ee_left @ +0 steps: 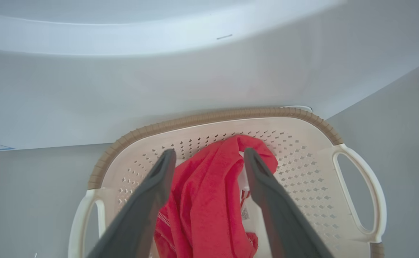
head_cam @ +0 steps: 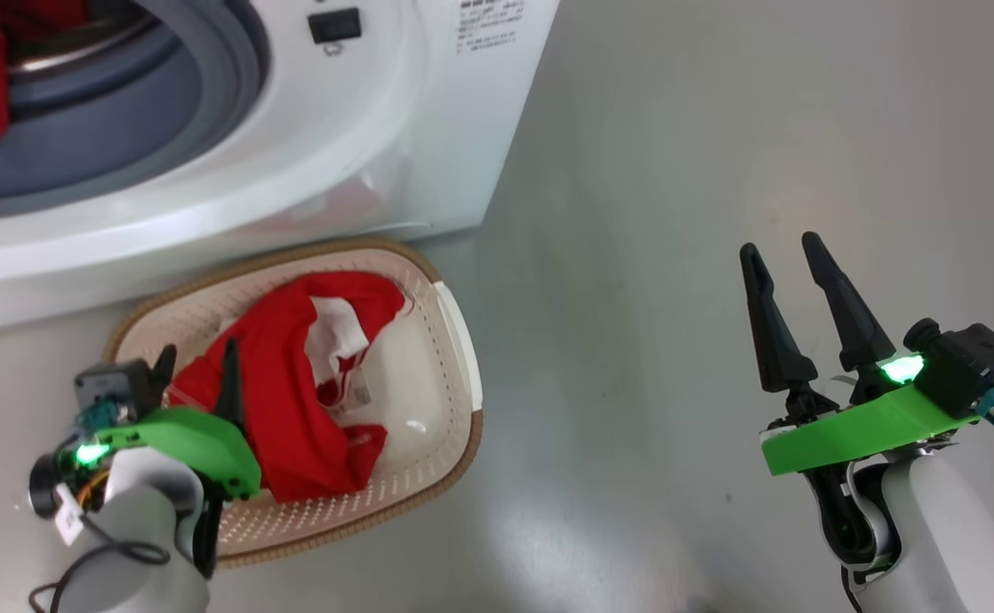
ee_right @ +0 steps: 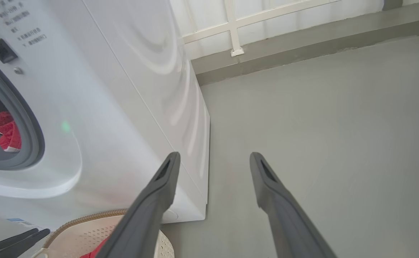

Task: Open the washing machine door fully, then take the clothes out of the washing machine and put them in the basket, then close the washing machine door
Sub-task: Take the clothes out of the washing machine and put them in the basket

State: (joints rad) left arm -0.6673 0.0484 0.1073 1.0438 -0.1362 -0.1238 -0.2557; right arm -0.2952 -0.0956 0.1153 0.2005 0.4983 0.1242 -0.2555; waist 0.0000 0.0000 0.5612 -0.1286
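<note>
**Clothes [head_cam: 293,383] lie in basket [head_cam: 463,443], more in the drum [head_cam: 80,38]**

The left gripper [head_cam: 199,347] has its spread fingers clear of the red garment, so a lift would not snag the fabric or drag it back over the rim. More red cloth lies inside the washing machine [head_cam: 361,128] and is easy to miss. The left arm hovers above the basket, jaws wide and gripping nothing, pointing at the machine's front. The right gripper [head_cam: 779,243] hangs over the floor [head_cam: 676,170] well to the right, jaws wide and empty.
</note>
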